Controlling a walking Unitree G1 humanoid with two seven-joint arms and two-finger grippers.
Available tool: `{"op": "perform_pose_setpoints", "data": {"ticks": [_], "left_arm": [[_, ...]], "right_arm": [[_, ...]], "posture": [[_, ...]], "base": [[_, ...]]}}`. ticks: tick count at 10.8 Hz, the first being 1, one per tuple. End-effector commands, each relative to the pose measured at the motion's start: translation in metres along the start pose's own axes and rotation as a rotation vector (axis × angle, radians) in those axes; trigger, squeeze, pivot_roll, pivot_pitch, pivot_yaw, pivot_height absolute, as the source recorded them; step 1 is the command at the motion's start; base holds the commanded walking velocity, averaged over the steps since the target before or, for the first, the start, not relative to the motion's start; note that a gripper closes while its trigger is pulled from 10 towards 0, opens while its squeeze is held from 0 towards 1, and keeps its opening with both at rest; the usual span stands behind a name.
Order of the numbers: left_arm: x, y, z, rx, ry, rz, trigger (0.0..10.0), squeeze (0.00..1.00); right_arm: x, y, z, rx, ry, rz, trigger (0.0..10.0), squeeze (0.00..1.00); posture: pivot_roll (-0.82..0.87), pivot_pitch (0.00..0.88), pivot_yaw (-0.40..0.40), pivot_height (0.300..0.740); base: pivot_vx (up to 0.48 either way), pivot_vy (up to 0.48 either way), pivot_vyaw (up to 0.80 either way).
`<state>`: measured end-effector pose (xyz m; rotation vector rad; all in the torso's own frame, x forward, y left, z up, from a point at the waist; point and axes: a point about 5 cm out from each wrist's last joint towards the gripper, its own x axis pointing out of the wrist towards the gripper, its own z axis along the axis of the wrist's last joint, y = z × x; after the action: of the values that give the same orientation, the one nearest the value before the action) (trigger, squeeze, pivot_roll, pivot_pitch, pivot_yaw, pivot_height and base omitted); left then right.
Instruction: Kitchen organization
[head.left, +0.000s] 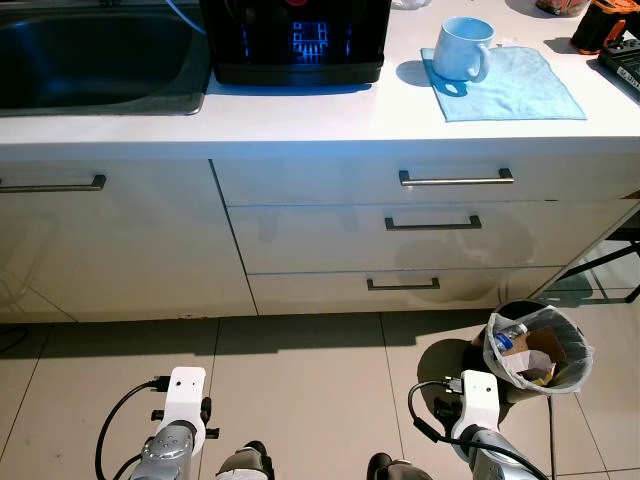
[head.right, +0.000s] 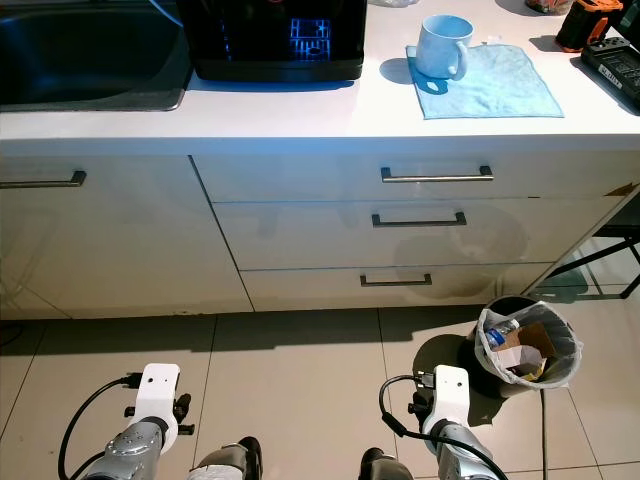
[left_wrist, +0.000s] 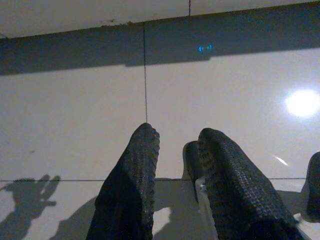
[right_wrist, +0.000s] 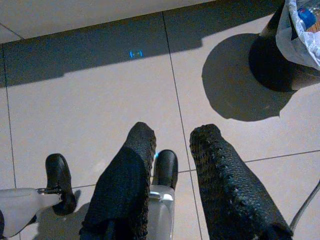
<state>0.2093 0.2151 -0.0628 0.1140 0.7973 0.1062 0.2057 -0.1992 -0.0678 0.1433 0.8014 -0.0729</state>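
The task's likeliest thing is the pale blue mug, standing upright on a light blue cloth toward the back right of the white surface, just right of the black appliance and well right of the sink at the left end. It looks ceramic, so I judge it stiff, smooth, fairly heavy for its size and breakable if knocked. The handle, which faces the front right, or the rim wall would be the places to pinch. The cloth under it is soft and may slide or bunch. Both arms hang low over the tiled floor: the left gripper and the right gripper each have their fingers slightly spread, holding nothing. A lined bin stands on the floor below the drawers.
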Motion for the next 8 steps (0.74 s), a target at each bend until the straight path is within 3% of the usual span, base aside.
{"op": "perform_pose_setpoints", "data": {"ticks": [1, 4, 5, 8], "left_arm": [[-0.006, -0.017, -0.019, -0.081, 0.023, -0.048, 10.0, 0.0], [-0.006, -0.017, -0.019, -0.081, 0.023, -0.048, 10.0, 0.0], [-0.008, -0.04, -0.019, -0.026, 0.0, -0.168, 10.0, 0.0], [-0.009, -0.047, -0.023, -0.004, 0.02, -0.166, 10.0, 0.0]], "right_arm": [[0.004, 0.029, -0.003, -0.086, 0.042, 0.1, 10.0, 0.0], [0.004, 0.029, -0.003, -0.086, 0.042, 0.1, 10.0, 0.0], [-0.006, 0.025, -0.033, -0.058, 0.081, 0.099, 10.0, 0.0], [-0.007, 0.02, -0.034, -0.069, 0.092, 0.088, 10.0, 0.0]], "posture": [[0.14, 0.165, -0.028, 0.74], [0.14, 0.165, -0.028, 0.74], [0.14, 0.238, 0.006, 0.74], [0.14, 0.215, -0.004, 0.74]], "base": [[0.0, 0.0, 0.0], [0.0, 0.0, 0.0], [0.0, 0.0, 0.0], [0.0, 0.0, 0.0]]}}
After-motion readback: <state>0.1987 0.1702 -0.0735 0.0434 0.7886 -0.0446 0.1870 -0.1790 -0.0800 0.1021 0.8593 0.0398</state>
